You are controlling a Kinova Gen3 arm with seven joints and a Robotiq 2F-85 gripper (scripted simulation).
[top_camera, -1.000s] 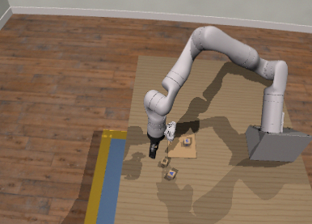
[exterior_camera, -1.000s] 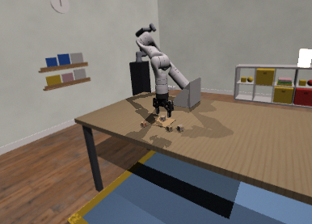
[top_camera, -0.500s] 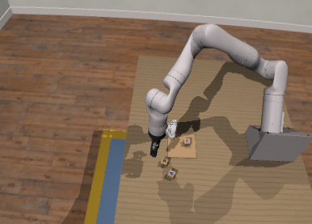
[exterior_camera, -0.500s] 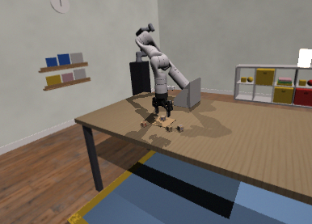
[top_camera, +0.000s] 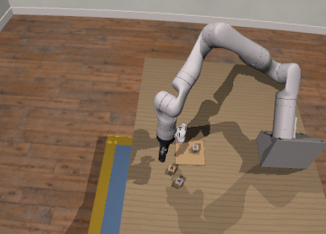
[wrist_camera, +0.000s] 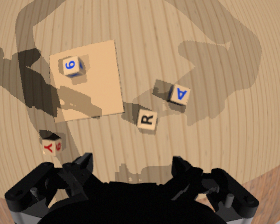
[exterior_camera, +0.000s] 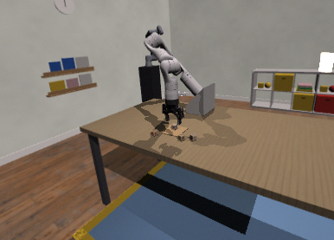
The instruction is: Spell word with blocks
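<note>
A grey arm [top_camera: 236,48] rises from a grey base [top_camera: 304,160] on a wooden table [exterior_camera: 268,153] and bends over to a small tan mat [wrist_camera: 100,100]. Its black gripper [exterior_camera: 173,118] points down, hovering above the table just beside the mat's edge. The fingers are spread wide and nothing is between them.

4 small letter blocks lie near the gripper. In the wrist view, 1 block [wrist_camera: 73,66] sits on the mat near its far left corner; its blue mark looks like a 6 or a turned letter, and I cannot tell which. The R block [wrist_camera: 146,120] lies on the bare table just right of the mat's near right corner, its dark letter slightly tilted. The A block [wrist_camera: 179,95] lies further right, close to the R block but apart from it, with a blue letter, turned sideways. A 4th block [wrist_camera: 51,147] with a red mark lies on the table, off the mat, near the gripper's left fingers; the mark is too small to read.

In the exterior view, a white shelf unit [exterior_camera: 255,88] with coloured bins stands by the far right wall. 2 wall shelves [exterior_camera: 69,74] hold coloured boxes on the left, below a round clock [exterior_camera: 64,3]. A blue rug [exterior_camera: 182,214] with a yellow border lies on the floor in front of the table.
</note>
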